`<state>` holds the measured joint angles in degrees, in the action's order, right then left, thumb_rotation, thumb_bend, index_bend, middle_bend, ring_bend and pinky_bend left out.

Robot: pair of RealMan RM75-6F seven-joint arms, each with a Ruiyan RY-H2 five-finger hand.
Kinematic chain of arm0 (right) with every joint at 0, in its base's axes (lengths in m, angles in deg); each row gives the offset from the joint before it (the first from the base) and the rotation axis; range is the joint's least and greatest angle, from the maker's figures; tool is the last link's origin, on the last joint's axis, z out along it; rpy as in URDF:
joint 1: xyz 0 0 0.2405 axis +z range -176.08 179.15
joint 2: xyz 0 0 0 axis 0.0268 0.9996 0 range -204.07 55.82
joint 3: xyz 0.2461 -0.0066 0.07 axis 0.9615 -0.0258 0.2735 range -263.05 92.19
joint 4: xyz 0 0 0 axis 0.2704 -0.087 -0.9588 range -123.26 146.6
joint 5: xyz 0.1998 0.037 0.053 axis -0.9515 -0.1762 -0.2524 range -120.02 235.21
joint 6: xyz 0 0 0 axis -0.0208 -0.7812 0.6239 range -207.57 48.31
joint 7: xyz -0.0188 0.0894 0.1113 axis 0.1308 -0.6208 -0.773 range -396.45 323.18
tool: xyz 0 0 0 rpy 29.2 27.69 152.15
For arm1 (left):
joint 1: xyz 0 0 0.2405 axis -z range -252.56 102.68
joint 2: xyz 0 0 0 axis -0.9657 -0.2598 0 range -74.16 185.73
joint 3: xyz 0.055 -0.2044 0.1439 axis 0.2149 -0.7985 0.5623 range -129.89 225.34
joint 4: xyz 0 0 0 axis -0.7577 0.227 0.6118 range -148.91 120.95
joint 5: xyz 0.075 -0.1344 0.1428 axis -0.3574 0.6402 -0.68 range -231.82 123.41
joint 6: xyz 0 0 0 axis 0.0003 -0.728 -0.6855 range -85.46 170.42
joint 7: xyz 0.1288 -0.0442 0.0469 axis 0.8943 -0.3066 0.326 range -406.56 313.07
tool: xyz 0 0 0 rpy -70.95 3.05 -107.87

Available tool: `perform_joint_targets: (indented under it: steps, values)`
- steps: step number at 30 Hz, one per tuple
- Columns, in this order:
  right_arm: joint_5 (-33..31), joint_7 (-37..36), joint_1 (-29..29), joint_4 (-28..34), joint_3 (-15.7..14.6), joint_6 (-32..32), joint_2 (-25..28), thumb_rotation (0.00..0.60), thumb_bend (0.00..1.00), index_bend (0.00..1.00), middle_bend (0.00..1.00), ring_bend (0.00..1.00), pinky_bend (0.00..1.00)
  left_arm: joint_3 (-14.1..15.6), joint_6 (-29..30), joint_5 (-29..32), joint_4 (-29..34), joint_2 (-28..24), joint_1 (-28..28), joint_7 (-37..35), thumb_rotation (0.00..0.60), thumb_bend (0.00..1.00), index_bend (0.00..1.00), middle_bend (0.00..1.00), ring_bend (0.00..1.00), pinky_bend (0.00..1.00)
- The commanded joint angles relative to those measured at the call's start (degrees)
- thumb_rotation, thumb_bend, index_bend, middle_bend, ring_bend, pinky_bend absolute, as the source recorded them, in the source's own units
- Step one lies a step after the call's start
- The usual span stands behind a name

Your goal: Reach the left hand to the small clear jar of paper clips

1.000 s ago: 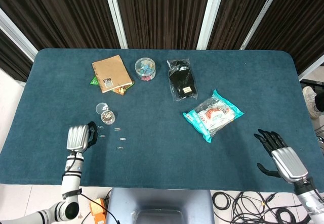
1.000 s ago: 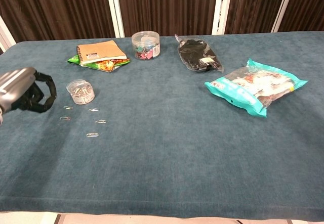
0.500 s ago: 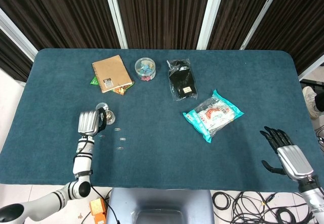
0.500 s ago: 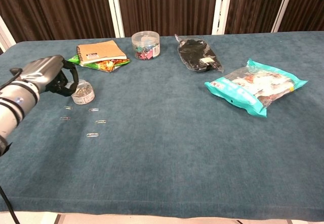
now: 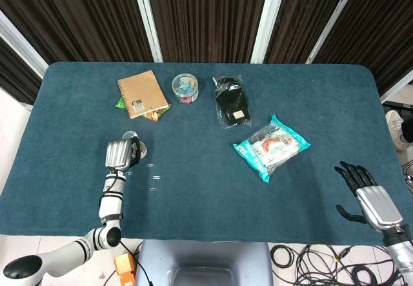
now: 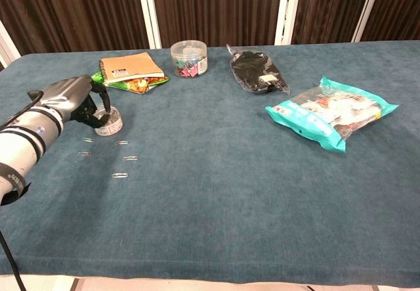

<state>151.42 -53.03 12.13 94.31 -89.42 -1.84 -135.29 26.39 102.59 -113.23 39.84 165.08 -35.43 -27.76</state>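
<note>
Since a second ago the left hand (image 5: 119,153) has travelled forward and inward from the near left edge of the table (image 5: 193,195), and it now sits right at the small clear jar of paper clips (image 6: 109,121), its dark fingers (image 6: 100,102) curled around the jar's near side; whether they actually press the glass I cannot tell from either view, so I would not call it a grip. From above, the jar shows only as a sliver beside the hand, toward the left of the blue cloth. A few loose paper clips (image 5: 153,189) lie scattered on the cloth just right of the hand. Behind the jar, a brown spiral notebook (image 5: 142,93) rests on top of a colourful snack packet (image 6: 134,83), and next to it stands a round clear tub of binder clips (image 5: 185,88). Further right is a black item in a clear bag (image 5: 231,101), then a teal snack bag (image 5: 271,146) lying flat. Far right, over the near corner of the table, the right hand (image 5: 368,195) hangs with its fingers spread and nothing in it.
</note>
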Motion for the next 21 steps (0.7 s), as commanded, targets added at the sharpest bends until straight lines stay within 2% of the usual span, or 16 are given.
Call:
perform_joint_targets:
  steps: [1, 8, 12, 17, 21]
  values:
    - [0.0, 0.1, 0.0, 0.1, 0.0, 0.0, 0.0, 0.6, 0.24, 0.0, 0.0, 0.0, 0.0, 0.0, -0.1, 0.4, 0.2, -0.2, 0.1, 0.3, 0.6, 0.33, 0.51, 1.0, 1.0, 1.0]
    - [0.1, 0.5, 0.1, 0.2, 0.0, -0.4, -0.1, 0.6, 0.24, 0.0, 0.0, 0.0, 0.0, 0.0, 0.9, 0.8, 2.0, -1.3, -0.1, 1.0, 0.6, 0.33, 0.49, 1.0, 1.0, 1.0]
    - [0.1, 0.7, 0.0, 0.4, 0.1, -0.4, -0.2, 0.6, 0.24, 0.0, 0.0, 0.0, 0.0, 0.7, 3.2, -0.3, 5.7, -3.1, -1.0, 1.5, 0.6, 0.33, 0.49, 1.0, 1.0, 1.0]
    - [0.5, 1.1, -0.4, 0.7, 0.0, 0.4, -0.1, 0.6, 0.24, 0.0, 0.0, 0.0, 0.0, 4.4, 10.5, -6.1, 18.2, -9.8, -5.5, 2.1, 0.6, 0.33, 0.44, 1.0, 1.0, 1.0]
    - [1.1, 1.8, -0.9, 0.9, -0.2, 1.6, 0.0, 0.6, 0.24, 0.0, 0.0, 0.0, 0.0, 10.0, 19.9, -15.8, 28.0, -17.2, -11.6, -1.9, 0.6, 0.34, 0.35, 1.0, 1.0, 1.0]
